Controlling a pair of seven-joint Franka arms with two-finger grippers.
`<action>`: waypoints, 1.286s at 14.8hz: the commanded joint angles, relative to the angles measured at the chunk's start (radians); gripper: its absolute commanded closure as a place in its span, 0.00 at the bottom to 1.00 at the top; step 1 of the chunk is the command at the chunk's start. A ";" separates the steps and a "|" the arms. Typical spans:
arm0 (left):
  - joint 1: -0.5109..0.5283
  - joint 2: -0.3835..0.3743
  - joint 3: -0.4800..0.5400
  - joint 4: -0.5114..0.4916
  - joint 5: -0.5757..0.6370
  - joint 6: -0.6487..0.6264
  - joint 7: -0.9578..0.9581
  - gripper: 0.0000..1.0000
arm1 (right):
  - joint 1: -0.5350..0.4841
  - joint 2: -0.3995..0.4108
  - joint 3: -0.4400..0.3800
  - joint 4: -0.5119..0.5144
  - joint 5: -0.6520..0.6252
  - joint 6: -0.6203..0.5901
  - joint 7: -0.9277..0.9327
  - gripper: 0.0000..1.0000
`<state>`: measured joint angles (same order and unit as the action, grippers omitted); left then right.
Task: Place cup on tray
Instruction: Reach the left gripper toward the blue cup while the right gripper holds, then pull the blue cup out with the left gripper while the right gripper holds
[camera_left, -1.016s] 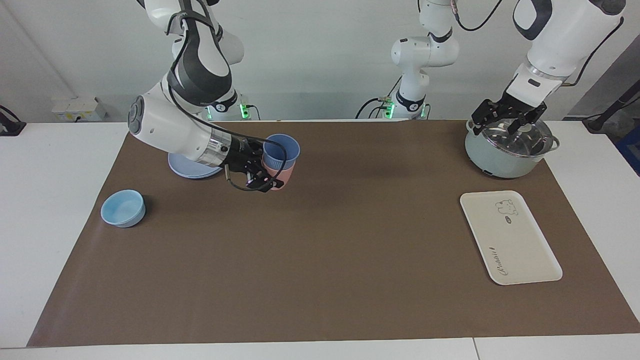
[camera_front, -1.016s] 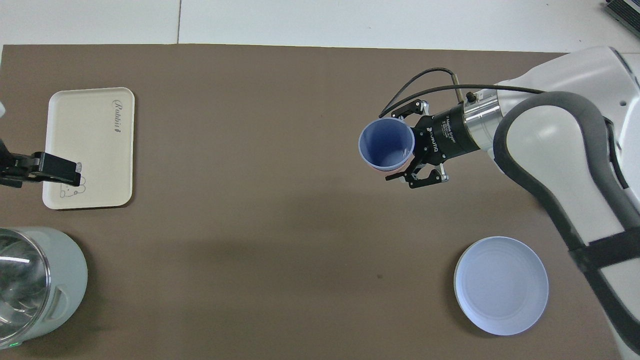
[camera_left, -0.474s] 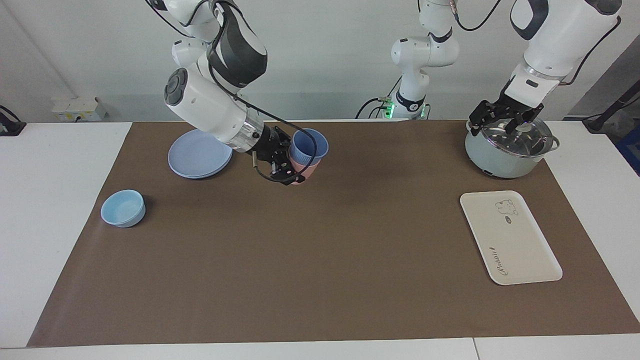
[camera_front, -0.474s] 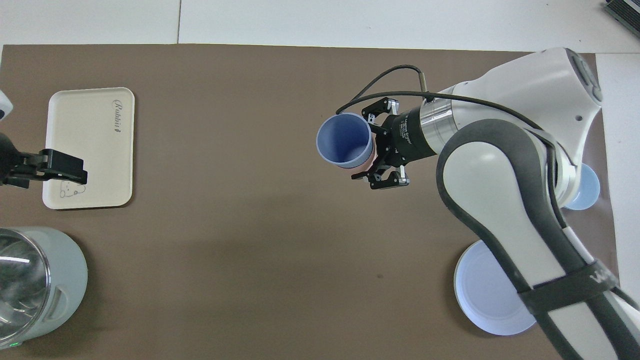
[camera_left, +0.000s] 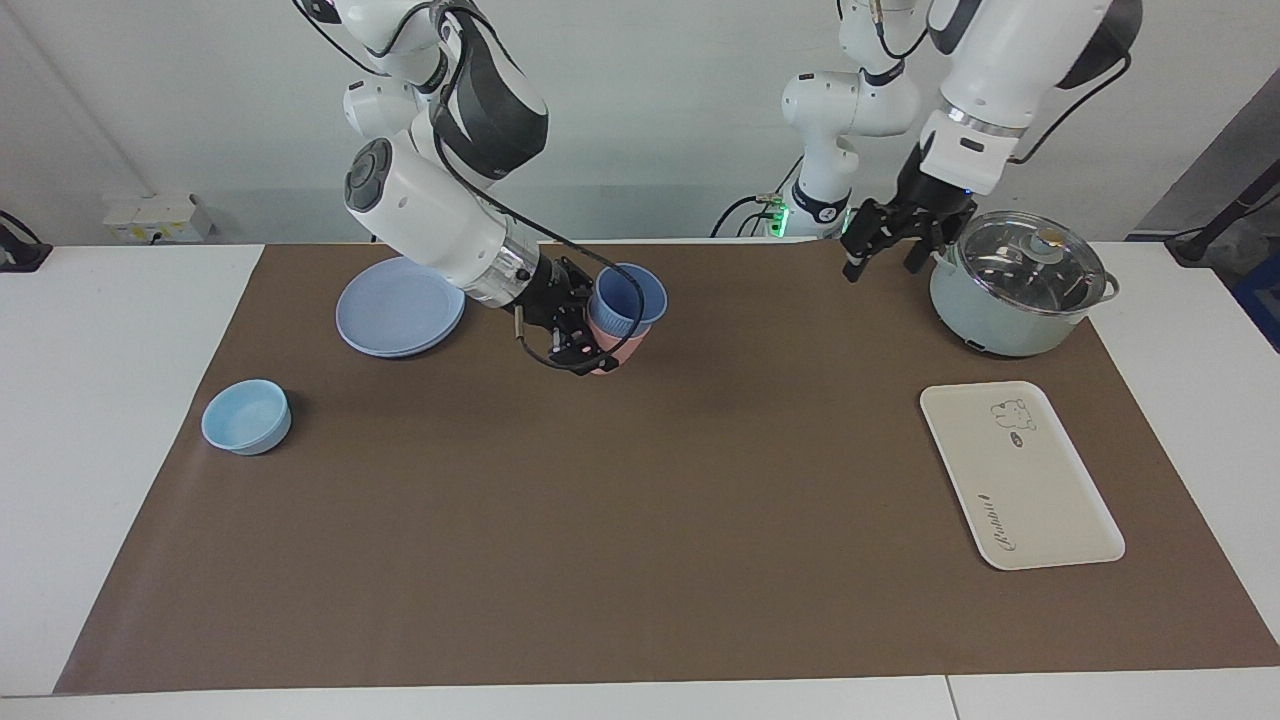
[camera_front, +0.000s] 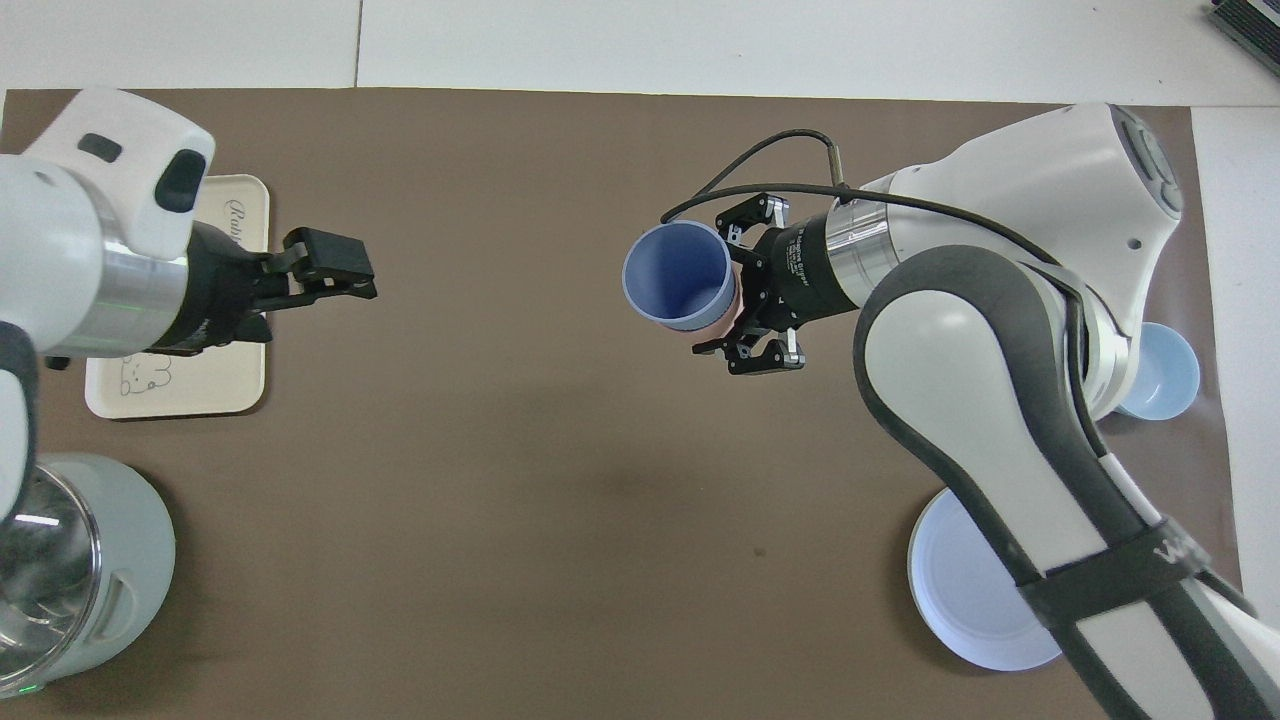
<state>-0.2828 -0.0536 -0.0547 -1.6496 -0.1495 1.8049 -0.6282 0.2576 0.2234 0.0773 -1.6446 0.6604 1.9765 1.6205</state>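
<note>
Two cups, one nested in the other, hung in the right gripper, well apart from the tray toward the right arm's end of the table. Nearest the robots, the lidded pot stood nearer to them than the tray, and the round blue plate lay well apart from the tray toward the right arm's end. The left gripper hung beside the pot with its fingers apart and nothing between them. From overhead it was over the mat, just off the tray's long edge toward the right arm's end. There its fingers were seen side-on and their gap was hidden.

The right gripper's fingers were closed on the stacked pair, above the mat. The facing view showed the periwinkle cup seated in a pink cup. Overhead, the pink one was only a sliver beside the blue rim.

The tray itself lay bare in the facing view, while overhead the left arm covered part of it. The light-blue bowl sat well apart toward the right arm's end, level with the tray's nearer end, half hidden overhead by the right arm.
</note>
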 joint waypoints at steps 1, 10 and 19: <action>-0.126 -0.006 0.013 -0.051 -0.012 0.193 -0.218 0.00 | 0.000 -0.002 0.004 0.000 -0.019 0.015 0.021 1.00; -0.288 0.075 0.013 -0.093 -0.010 0.487 -0.396 0.29 | 0.012 -0.002 0.004 -0.001 -0.019 0.028 0.021 1.00; -0.311 0.120 0.013 -0.084 -0.010 0.536 -0.429 1.00 | 0.011 -0.002 0.004 -0.001 -0.028 0.018 0.021 1.00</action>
<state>-0.5756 0.0549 -0.0592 -1.7383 -0.1496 2.3261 -1.0361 0.2684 0.2257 0.0774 -1.6471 0.6527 1.9858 1.6206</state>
